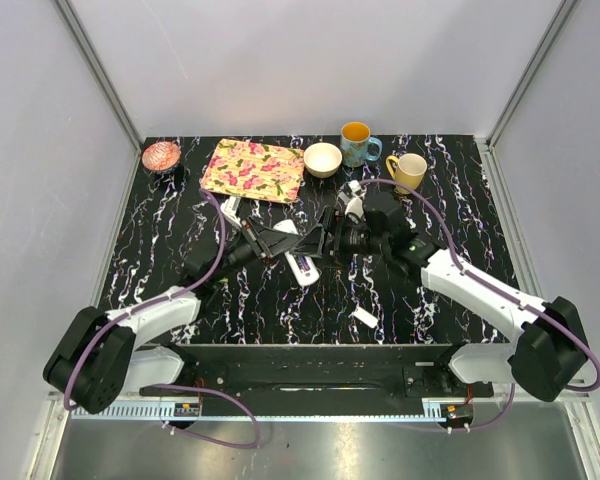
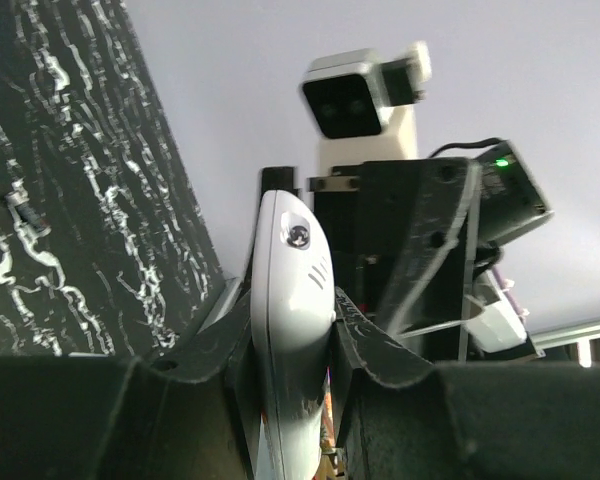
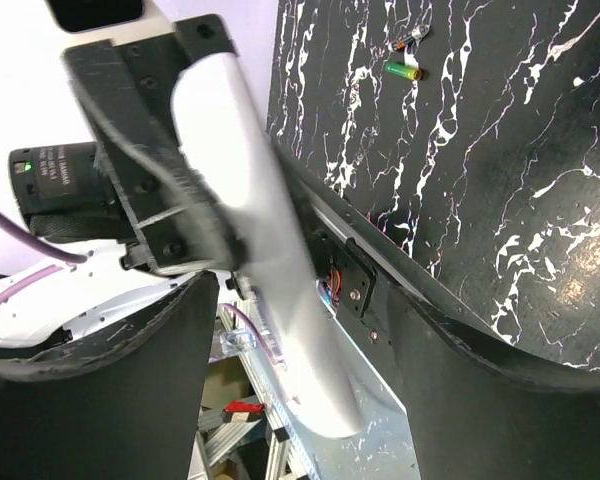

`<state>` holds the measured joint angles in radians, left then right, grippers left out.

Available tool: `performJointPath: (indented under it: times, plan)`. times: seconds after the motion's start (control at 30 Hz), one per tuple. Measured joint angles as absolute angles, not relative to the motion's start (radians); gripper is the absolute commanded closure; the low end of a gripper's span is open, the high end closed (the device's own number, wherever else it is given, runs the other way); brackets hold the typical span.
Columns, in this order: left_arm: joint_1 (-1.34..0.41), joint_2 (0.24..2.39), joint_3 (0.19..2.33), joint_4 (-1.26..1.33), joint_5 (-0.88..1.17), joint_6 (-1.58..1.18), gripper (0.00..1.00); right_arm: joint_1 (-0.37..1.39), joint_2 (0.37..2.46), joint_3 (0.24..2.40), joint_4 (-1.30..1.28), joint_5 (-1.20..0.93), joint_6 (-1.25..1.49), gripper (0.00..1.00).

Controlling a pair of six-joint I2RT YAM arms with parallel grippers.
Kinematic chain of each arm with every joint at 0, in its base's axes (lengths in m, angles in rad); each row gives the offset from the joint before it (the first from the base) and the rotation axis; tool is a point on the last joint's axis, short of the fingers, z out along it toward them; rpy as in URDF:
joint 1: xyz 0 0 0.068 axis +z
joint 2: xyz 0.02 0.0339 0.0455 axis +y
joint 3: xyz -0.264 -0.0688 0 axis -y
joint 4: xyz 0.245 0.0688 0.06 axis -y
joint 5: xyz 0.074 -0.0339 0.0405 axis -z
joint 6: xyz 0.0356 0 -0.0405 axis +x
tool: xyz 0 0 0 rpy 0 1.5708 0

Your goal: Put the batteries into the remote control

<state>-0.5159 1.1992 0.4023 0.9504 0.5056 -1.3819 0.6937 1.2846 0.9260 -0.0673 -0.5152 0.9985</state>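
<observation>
Overhead view: bright, even light from above on pale walls, with soft shadows under the arms. The glossy black marbled table [image 1: 460,200] reflects faintly, and the frame posts lean outward near the edges. Left wrist view: the white remote control [image 2: 285,330] sits close and slightly soft, with a sheen along its shell, and the foreground is nearly black. Right wrist view: the remote control is smeared by blur and washed out, the distant batteries [image 3: 403,71] look sharper, and a warm sheen lies lower right
</observation>
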Motion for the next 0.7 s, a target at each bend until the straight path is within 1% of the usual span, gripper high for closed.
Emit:
performJointPath:
  times: [0.27,0.37,0.43,0.47,0.53,0.57,0.63,0.7]
  plan:
    - [-0.516,1.227,0.401,0.896,0.500,-1.334,1.00,0.694,1.268,1.042,-0.250,-0.490,0.889,0.19]
    - [-0.516,1.248,0.398,0.891,0.500,-1.331,1.00,0.694,1.224,1.079,-0.345,-0.445,0.829,0.20]
    - [-0.516,1.261,0.395,0.891,0.500,-1.332,1.00,0.693,1.179,1.102,-0.413,-0.374,0.780,0.22]
    - [-0.516,1.266,0.392,0.894,0.500,-1.332,1.00,0.693,1.152,1.106,-0.444,-0.311,0.752,0.24]
    - [-0.515,1.267,0.375,0.911,0.502,-1.337,1.00,0.693,1.105,1.103,-0.507,-0.186,0.707,0.25]
    - [-0.513,1.267,0.363,0.925,0.504,-1.341,1.00,0.693,1.086,1.088,-0.525,-0.114,0.685,0.28]
    - [-0.508,1.267,0.336,0.953,0.512,-1.356,1.00,0.693,1.058,1.031,-0.554,-0.001,0.646,0.30]
    - [-0.500,1.267,0.309,0.978,0.520,-1.369,1.00,0.693,1.055,0.956,-0.580,0.062,0.615,0.32]
